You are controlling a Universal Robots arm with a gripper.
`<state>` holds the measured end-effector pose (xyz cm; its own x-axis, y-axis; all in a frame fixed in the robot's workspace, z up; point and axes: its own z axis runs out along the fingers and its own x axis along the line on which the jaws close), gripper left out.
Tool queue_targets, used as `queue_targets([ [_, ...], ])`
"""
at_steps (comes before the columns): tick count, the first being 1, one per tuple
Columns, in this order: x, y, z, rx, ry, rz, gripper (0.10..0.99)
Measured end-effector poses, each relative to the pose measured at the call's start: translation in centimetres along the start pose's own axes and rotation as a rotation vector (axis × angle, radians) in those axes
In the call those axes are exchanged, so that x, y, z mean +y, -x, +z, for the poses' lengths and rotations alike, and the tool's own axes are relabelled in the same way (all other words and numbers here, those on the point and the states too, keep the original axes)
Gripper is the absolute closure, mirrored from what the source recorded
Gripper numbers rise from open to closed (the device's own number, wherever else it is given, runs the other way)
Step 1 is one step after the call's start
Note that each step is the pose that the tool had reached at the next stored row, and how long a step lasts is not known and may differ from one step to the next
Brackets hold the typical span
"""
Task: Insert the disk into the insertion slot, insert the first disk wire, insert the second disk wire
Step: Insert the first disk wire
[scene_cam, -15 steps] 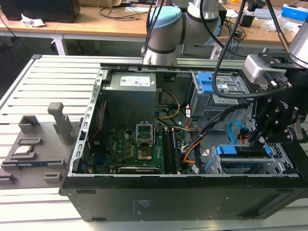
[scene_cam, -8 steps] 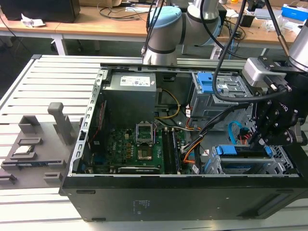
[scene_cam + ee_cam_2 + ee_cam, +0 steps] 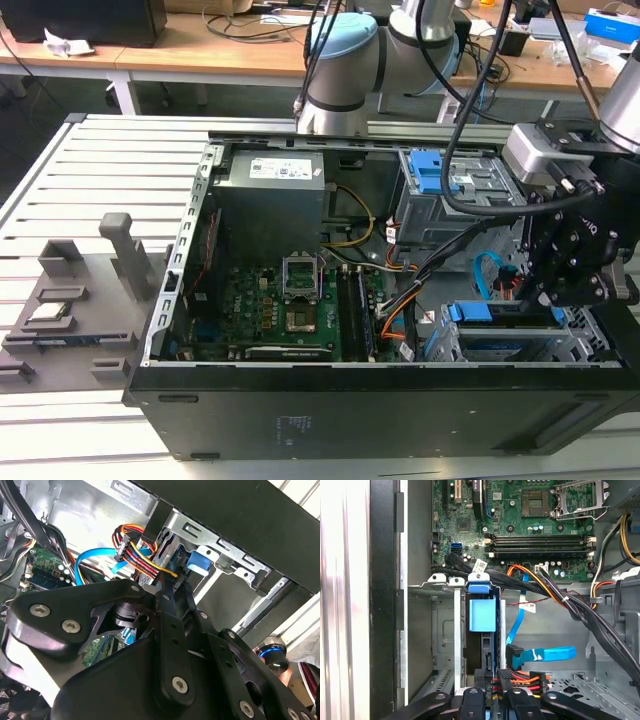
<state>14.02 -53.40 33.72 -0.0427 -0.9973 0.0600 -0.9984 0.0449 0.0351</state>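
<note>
Disk (image 3: 482, 615) seated in the insertion slot (image 3: 457, 630), hand (image 3: 164, 586) right at its connector end.
Slot sits in the case (image 3: 350, 410) at the near corner on the exterior view's right, case on the tabletop (image 3: 120, 160). Hand reaches down into that corner, closed narrow, looks pinched on the black plug of the coloured disk wire (image 3: 520, 677) touching the disk's end. Blue disk wire (image 3: 545, 654) lies just beside the disk; can't tell if it's plugged.

Silver arm (image 3: 425, 25), pale-blue cap (image 3: 345, 45); black claw (image 3: 167, 595), probably steel screws (image 3: 178, 684).
</note>
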Motion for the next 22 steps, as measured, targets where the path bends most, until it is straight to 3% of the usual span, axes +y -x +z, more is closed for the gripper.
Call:
queue_targets([
  [2, 0.04, -0.07, -1.07, -0.0001, 0.000, 0.000, 0.839],
  [3, 0.08, -0.05, -2.09, -0.0003, 0.000, 0.000, 0.839],
  [5, 0.11, -0.01, -2.98, -0.0001, 0.000, 0.000, 0.839],
  [6, 0.14, 0.02, -3.58, -0.0001, 0.000, 0.000, 0.855],
  [8, 0.18, 0.04, -4.72, -0.0001, 0.000, 0.000, 0.980],
  [11, 0.22, 0.00, -5.83, -0.0002, 0.000, 0.000, 0.980],
  [14, 0.23, -0.04, -6.32, -0.0018, 0.000, 0.000, 0.980],
  [15, 0.24, -0.03, -6.35, -0.0059, 0.000, 0.000, 0.980],
  [22, 0.24, -0.04, -6.36, -0.0061, 0.000, 0.000, 0.980],
])
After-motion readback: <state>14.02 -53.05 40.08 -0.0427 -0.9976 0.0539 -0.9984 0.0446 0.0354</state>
